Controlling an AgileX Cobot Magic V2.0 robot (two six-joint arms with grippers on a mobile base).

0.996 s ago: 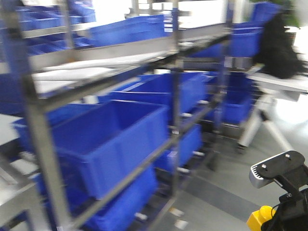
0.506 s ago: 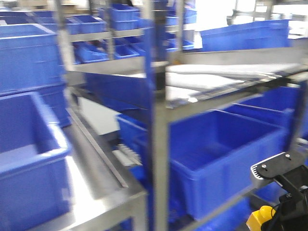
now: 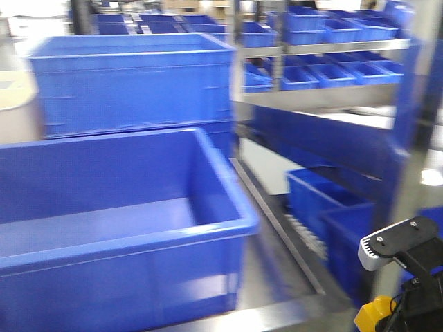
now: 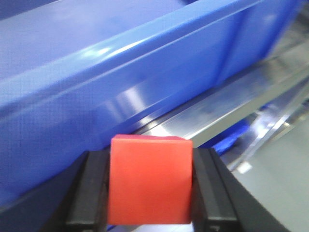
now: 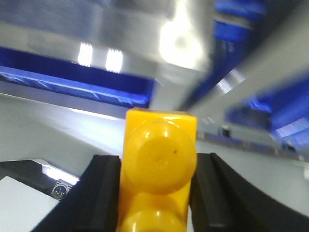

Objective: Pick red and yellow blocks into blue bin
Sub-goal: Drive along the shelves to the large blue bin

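left gripper (image 4: 150, 193) — we see it closed snug on the red cube (image 4: 149, 181), just outside the blue bin (image 3: 131, 238), below its rim | right gripper (image 5: 157, 193) clamps the yellow brick (image 5: 159, 159), off to the bin's right | bin open-topped — steel shelf edge (image 4: 212, 116) runs under its outer wall

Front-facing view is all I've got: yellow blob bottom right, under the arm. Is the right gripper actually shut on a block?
Observer: Yes. The right wrist view shows the right gripper shut on the yellow block, one finger on each side, studs toward the camera.
Operator: Left arm? Not in my view.
Observer: The left gripper is shut on the red block, gripped on both sides.
Operator: Is it over the bin?
Observer: Not by the left wrist view: the outer wall of the blue bin fills the frame beyond the block, with a steel shelf edge beneath it.
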